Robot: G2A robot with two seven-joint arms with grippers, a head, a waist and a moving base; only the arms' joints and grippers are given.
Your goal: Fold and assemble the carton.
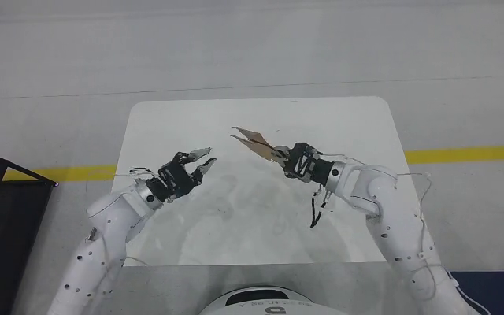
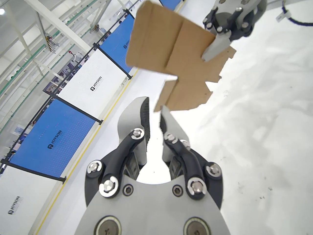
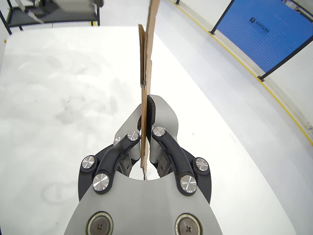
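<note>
Over on the left of the white tabletop (image 1: 260, 228), the left tool (image 1: 205, 157) hangs well above the surface, released, two fingers spread wide with nothing between them, tips aimed toward the middle. From its own wrist view the ribbed pads (image 2: 146, 114) stand clearly apart, and there is daylight in the gap. Moving across, a short stretch of bare tabletop separates those tips from the carton (image 1: 253, 140), near but not touching. The carton is a flat brown cardboard blank, unassembled, up in the air over the middle of the tabletop toward its far side. It is tilted rather than lying down. The left wrist view shows its broad face (image 2: 168, 42) with straight crease lines running across it and notched flaps at the lower edge. The right wrist view catches it edge-on, a thin brown strip (image 3: 148, 50) rising straight out from between the fingers. Further right, the right tool (image 1: 280, 156) is clenched on the carton's edge, pads pressed against both faces of the cardboard, and it carries the whole sheet. A thin black cable (image 1: 317, 209) loops down off the right arm just behind that tool. Beyond the tabletop, a yellow line (image 1: 453, 154) runs across the grey floor. Blue and white partition panels (image 3: 264, 25) stand along the hall.
</note>
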